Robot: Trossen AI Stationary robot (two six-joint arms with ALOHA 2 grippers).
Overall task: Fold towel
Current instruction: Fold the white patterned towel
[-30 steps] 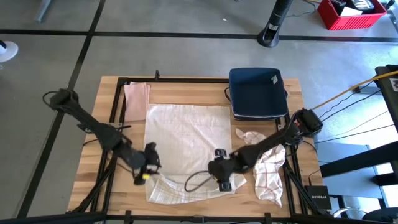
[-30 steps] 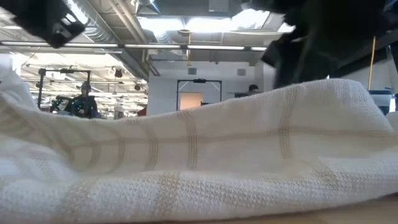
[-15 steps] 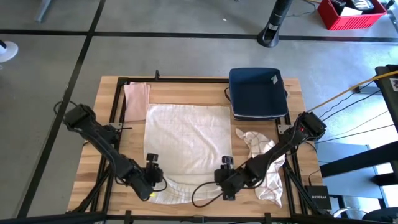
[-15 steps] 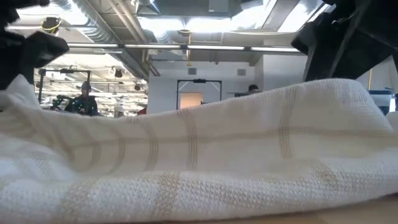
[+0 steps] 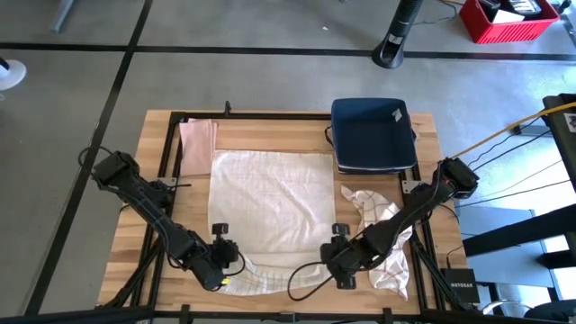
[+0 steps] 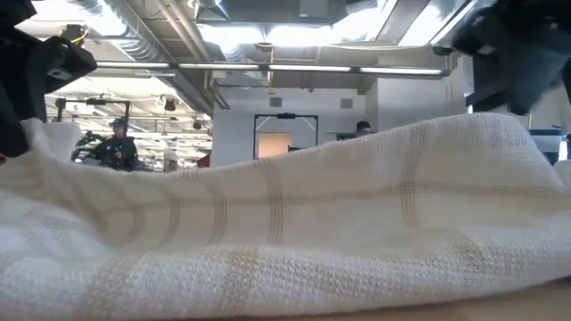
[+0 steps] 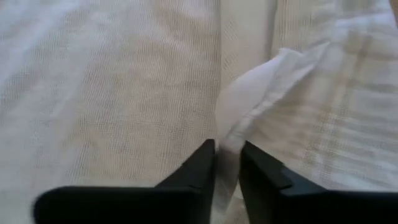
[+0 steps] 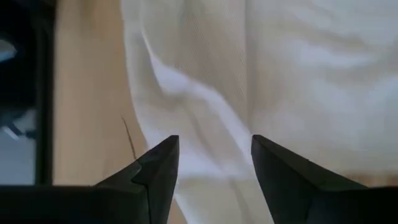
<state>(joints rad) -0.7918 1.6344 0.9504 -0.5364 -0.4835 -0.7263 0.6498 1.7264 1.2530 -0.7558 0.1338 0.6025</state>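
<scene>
No legible writing shows on the towel (image 5: 270, 202).

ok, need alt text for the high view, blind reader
Top-down view of a wooden table with a white towel spread flat and both dark arms at its near edge, the left gripper at the left corner, the right gripper at the right. A navy bin, a pink cloth and a crumpled checked cloth lie around it.
</scene>
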